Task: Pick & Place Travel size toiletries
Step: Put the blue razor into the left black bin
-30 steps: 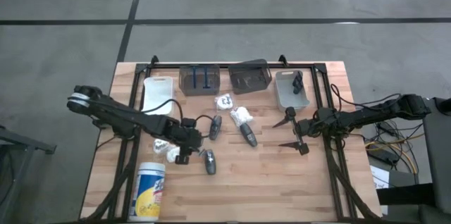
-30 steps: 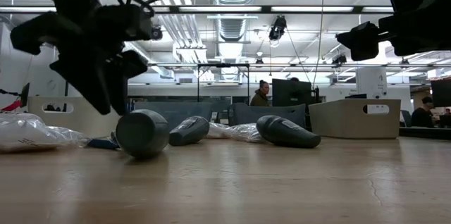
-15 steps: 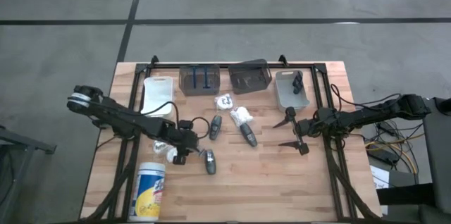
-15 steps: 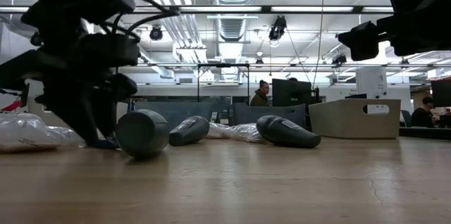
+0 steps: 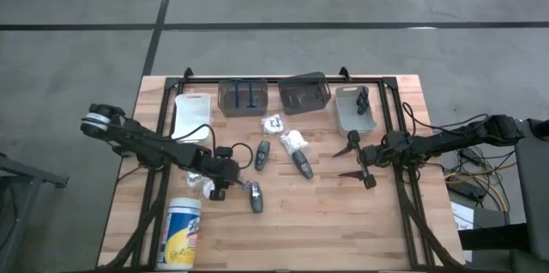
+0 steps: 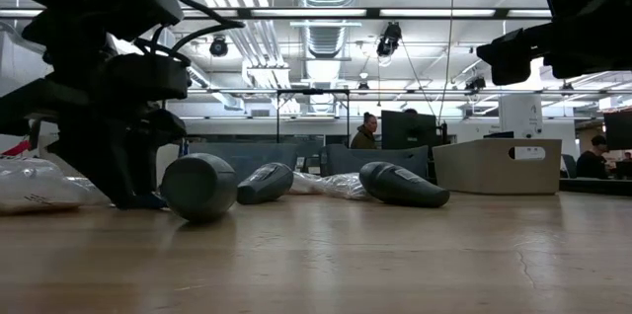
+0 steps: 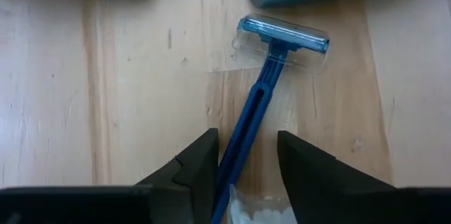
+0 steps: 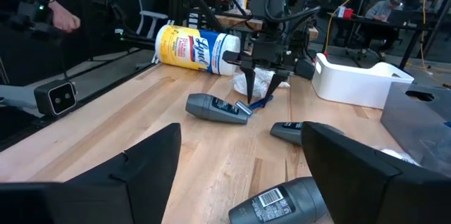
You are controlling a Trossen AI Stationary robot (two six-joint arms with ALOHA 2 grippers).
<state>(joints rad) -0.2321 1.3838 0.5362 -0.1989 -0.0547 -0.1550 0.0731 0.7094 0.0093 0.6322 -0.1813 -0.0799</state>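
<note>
three grey tubes [image 5: 255, 197], one blue razor [image 7: 262, 94] between open left pincer [image 7: 245, 155] fingers

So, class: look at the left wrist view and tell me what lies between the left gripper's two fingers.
The handle of the blue razor lies between the open left gripper's fingers, on the wooden table; the left wrist view shows it.

Both arms are dark, near black, built of slim jointed links. The left arm [image 5: 146, 142] has a pale grey ring at its shoulder end and a thin black cable looping near its wrist. The right arm [image 5: 446, 138] ends in two pointed, tapering fingers [image 5: 347, 145].
</note>
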